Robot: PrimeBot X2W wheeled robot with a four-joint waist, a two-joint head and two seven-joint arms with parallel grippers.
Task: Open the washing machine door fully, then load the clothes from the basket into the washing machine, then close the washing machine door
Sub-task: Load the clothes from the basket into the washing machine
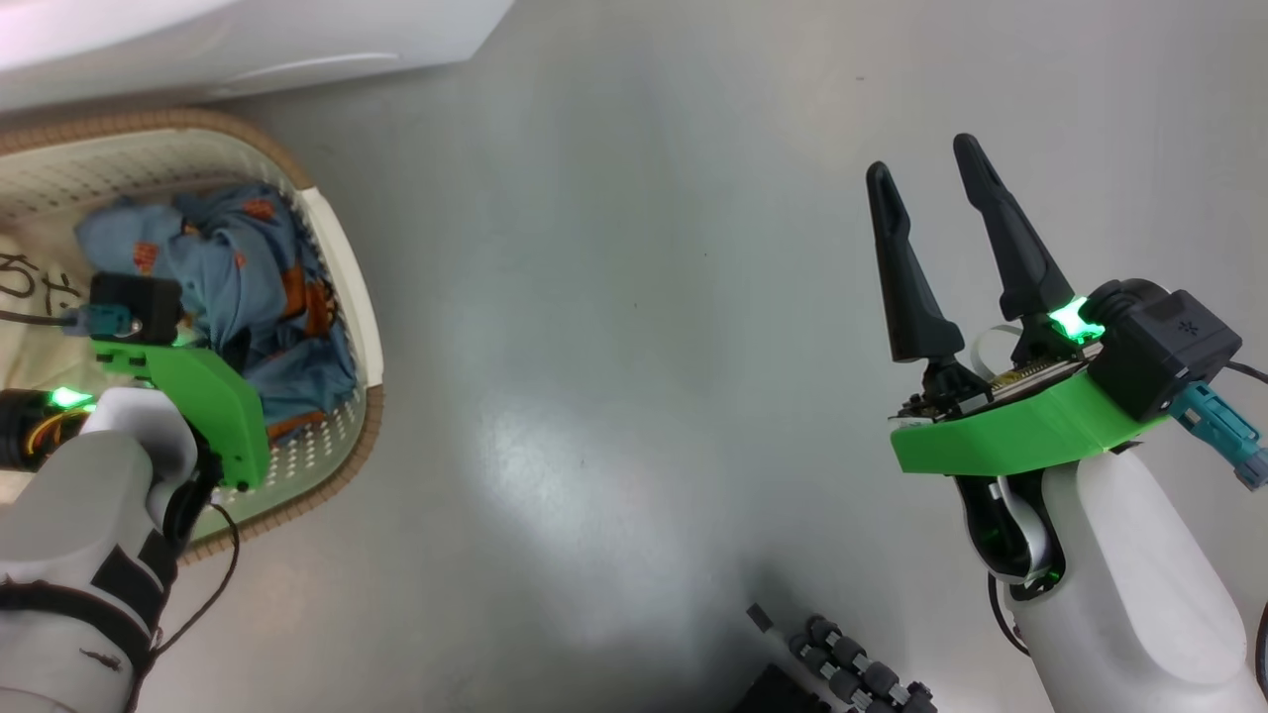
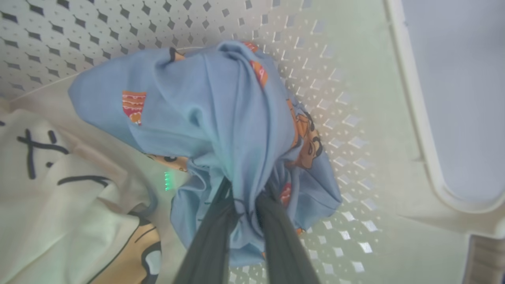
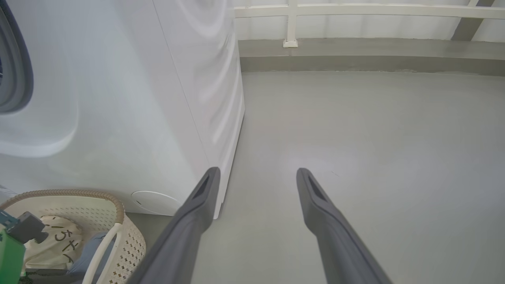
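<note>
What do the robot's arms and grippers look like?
The left forearm and right forearm are pale and rounded. Each wrist carries a green bracket, a black camera box with a teal plug, and a green light. The left gripper and right gripper each have two long, tapering dark fingers. A black cable hangs by the left forearm.

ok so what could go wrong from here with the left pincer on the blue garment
1. The left pincer pinches only a bunched fold of the blue garment; it may slip on lifting.
2. The blue garment lies against the cream garment, which could be dragged along.
3. Trailing cloth might catch the basket rim and tip it.
</note>
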